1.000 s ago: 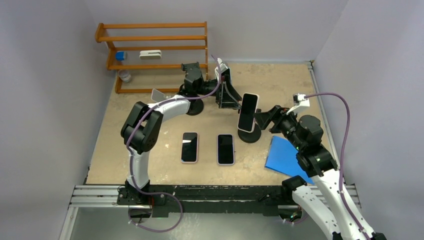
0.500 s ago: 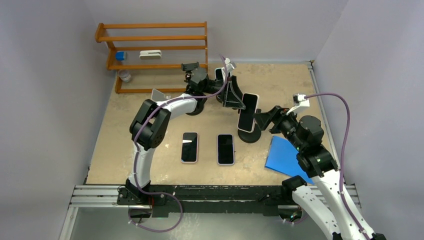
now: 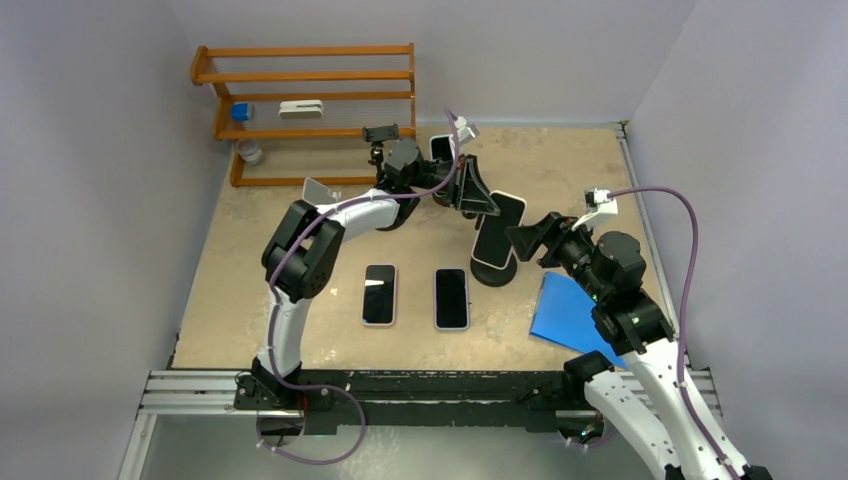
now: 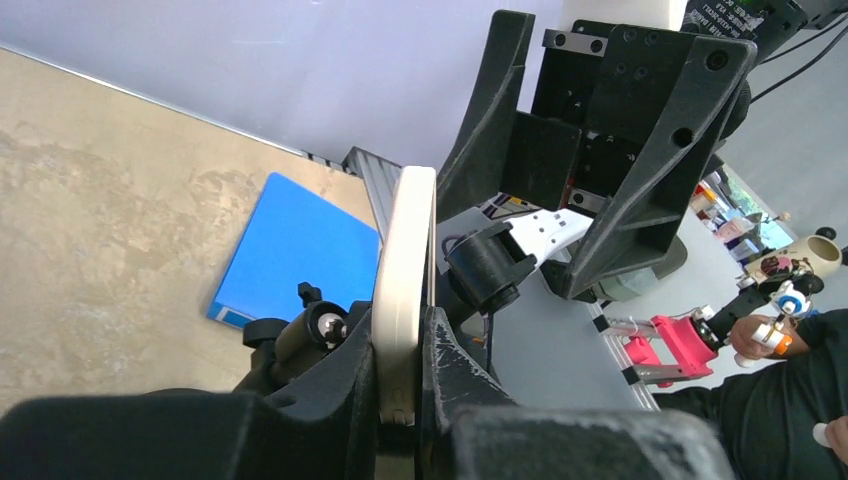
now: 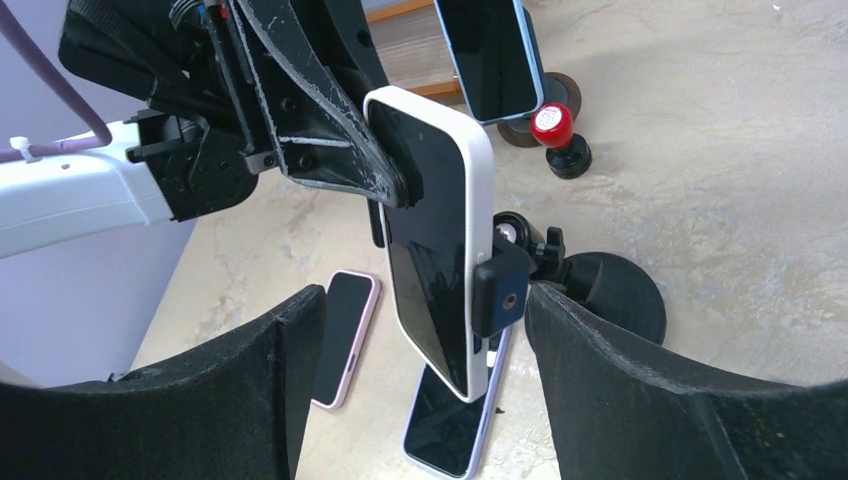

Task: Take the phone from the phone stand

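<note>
One phone (image 4: pixel 405 250) (white-cased) sits pinched in left hand (image 4: pixel 403 380).

White phone (image 5: pixel 438 250), black stand (image 5: pixel 612 296)

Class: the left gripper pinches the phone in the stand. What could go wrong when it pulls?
The left gripper holds only the phone's left edge, so it may slip. The stand's clamp grips the phone's side and the open right gripper isn't steadying the stand, so it could tip or lift.
</note>
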